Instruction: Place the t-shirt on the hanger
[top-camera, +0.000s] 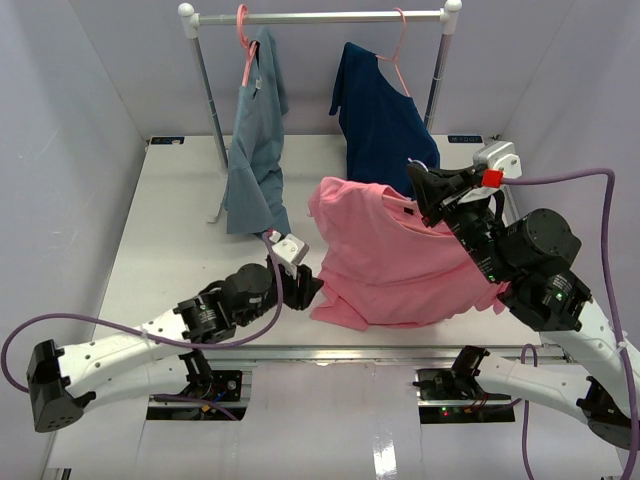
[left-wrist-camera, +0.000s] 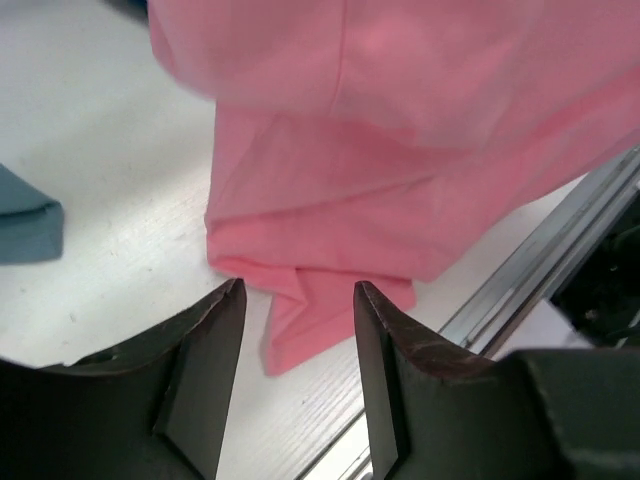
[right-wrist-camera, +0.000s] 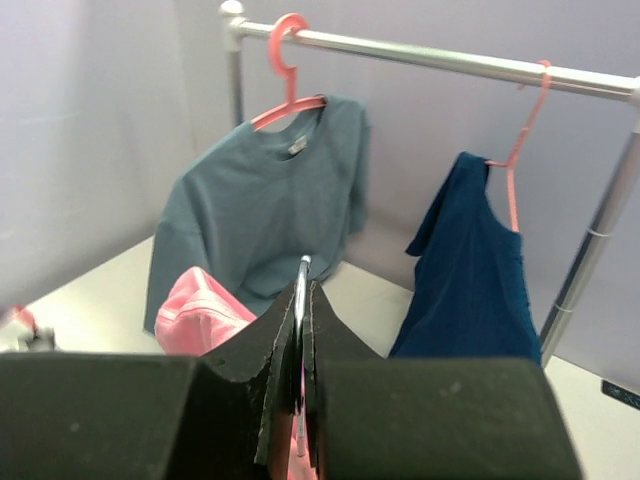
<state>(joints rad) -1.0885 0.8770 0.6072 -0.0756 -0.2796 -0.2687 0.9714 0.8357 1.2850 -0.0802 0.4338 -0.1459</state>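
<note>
The salmon-pink t-shirt (top-camera: 390, 265) hangs draped from my right gripper (top-camera: 425, 197), its lower hem resting on the table. In the right wrist view my right gripper (right-wrist-camera: 304, 284) is shut on the thin hook of the hanger (right-wrist-camera: 303, 264); the rest of the hanger is hidden inside the shirt, whose shoulder (right-wrist-camera: 198, 315) shows at lower left. My left gripper (top-camera: 306, 290) is open and empty, well above the table at the shirt's lower-left corner. In the left wrist view its fingers (left-wrist-camera: 298, 290) frame the folded hem corner (left-wrist-camera: 310, 310) without touching it.
A clothes rack (top-camera: 320, 17) stands at the back with a grey-blue shirt (top-camera: 255, 150) on the left and a navy shirt (top-camera: 380, 125) on the right, each on a pink hanger. The table's metal front edge (left-wrist-camera: 540, 270) lies just beside the shirt's hem.
</note>
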